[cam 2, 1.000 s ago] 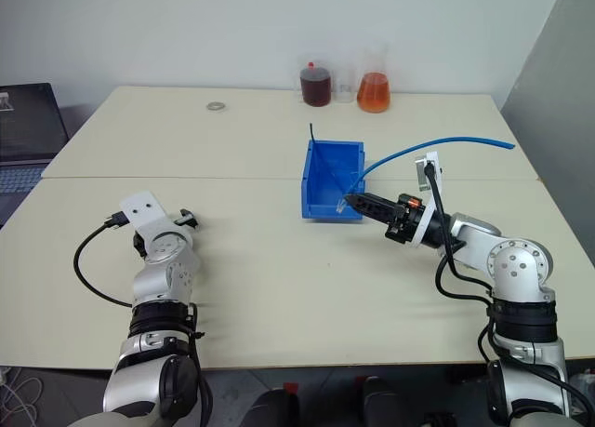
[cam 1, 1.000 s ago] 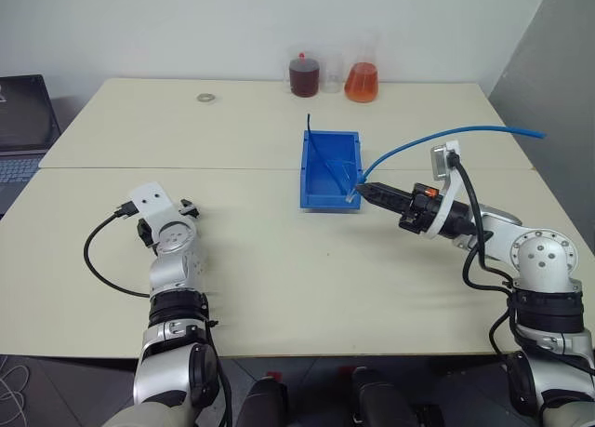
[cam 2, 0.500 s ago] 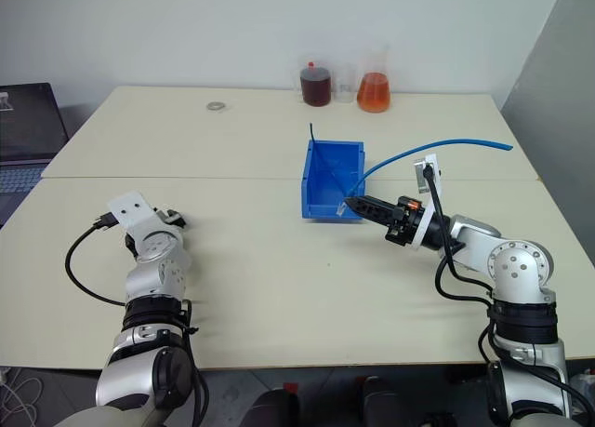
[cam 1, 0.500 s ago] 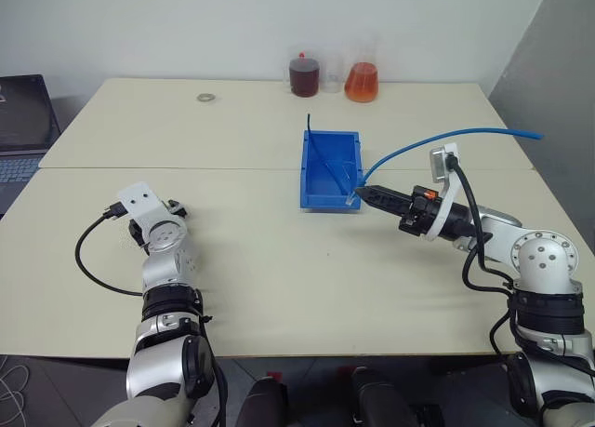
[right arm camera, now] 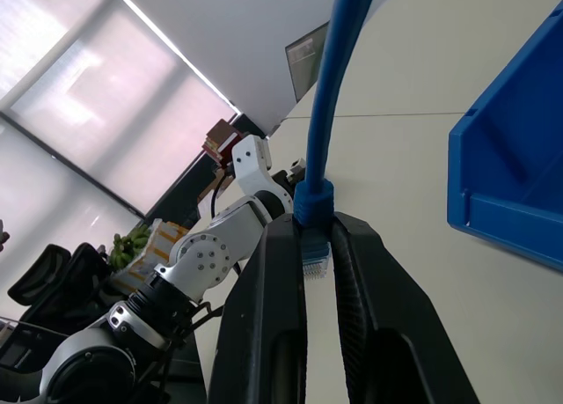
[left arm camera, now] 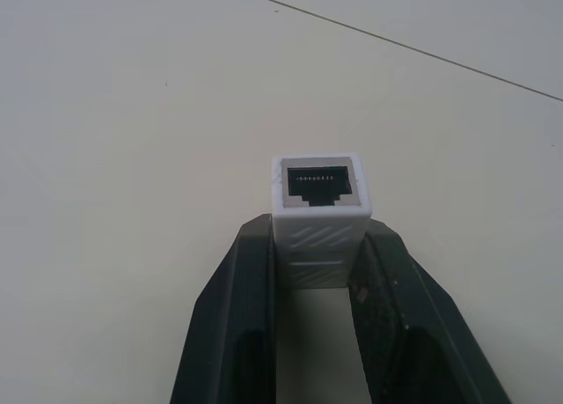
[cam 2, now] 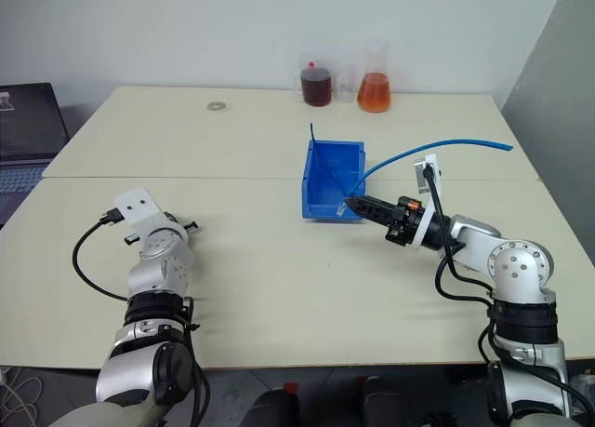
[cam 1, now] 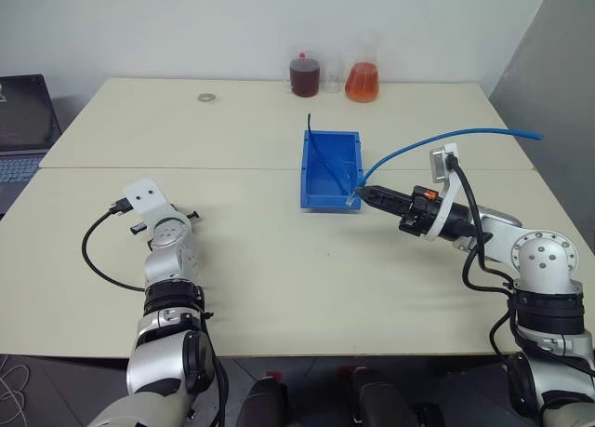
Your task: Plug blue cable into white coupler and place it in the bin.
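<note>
Over on the left side of the pale worktop (cam 1: 279,260), the left gripper (left arm camera: 318,272) has its jaws pressed against the two sides of the white coupler (left arm camera: 319,212). The little block stands out past the fingertips, its dark socket facing up toward the wrist camera, above the bare surface.

Across from it, the right gripper (cam 1: 364,193) holds the blue cable (cam 1: 437,137) just behind its clear plug (right arm camera: 315,256), jaws narrow and clamped on it. The plug end sits just beside the near right corner of the bin (cam 1: 319,200). From the jaws the cord arcs up and away to the right, its far end hanging free in the air beyond the arm.

The bin stands near the middle of the worktop, and a thin dark strand leans inside it, sticking up past the far left corner. At the back edge stand two flasks (cam 1: 362,81), one dark red, one orange. A small ring (cam 1: 205,98) lies further left, and a laptop (cam 1: 20,129) sits off the left end.
</note>
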`<action>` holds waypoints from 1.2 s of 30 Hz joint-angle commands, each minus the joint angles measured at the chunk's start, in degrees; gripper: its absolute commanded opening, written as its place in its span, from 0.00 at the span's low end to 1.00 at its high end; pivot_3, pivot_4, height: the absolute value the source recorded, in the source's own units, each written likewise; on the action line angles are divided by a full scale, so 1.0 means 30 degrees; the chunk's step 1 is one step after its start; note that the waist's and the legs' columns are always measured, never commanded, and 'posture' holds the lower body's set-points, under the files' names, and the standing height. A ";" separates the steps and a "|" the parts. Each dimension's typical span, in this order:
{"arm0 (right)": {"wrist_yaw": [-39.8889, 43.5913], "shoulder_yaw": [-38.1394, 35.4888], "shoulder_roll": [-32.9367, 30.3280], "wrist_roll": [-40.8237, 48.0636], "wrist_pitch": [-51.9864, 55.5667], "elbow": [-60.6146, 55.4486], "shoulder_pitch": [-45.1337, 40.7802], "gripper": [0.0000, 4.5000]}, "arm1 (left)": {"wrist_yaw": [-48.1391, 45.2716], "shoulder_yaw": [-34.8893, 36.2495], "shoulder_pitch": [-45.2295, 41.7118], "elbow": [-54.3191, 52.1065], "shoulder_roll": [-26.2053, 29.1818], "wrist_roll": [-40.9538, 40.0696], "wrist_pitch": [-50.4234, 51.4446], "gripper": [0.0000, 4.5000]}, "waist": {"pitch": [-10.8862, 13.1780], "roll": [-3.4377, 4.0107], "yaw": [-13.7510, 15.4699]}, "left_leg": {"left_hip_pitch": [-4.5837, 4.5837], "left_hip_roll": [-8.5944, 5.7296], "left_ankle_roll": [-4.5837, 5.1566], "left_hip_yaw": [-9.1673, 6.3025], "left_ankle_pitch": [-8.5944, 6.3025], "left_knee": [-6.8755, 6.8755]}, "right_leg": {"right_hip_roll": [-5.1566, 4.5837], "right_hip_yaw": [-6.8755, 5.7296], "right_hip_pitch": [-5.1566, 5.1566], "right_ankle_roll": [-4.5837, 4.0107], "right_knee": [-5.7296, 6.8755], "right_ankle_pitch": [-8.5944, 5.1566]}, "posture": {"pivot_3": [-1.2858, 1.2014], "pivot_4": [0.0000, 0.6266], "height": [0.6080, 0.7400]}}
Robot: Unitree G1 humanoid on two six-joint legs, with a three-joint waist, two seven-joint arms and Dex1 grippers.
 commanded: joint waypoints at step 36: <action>0.6431 0.7548 -0.1570 -1.1479 -0.8371 -0.2372 0.0500 0.05 | -3.1474 -1.4571 0.1830 -0.3454 0.2588 0.0156 -0.7079 0.17 | 0.0001 0.0003 -0.0031 | -0.0019 0.0018 -0.0013 0.0003 0.0010 0.0013 | 0.0047 0.0005 -0.0020 -0.0010 -0.0016 -0.0005 | 0.52 0.24 1.00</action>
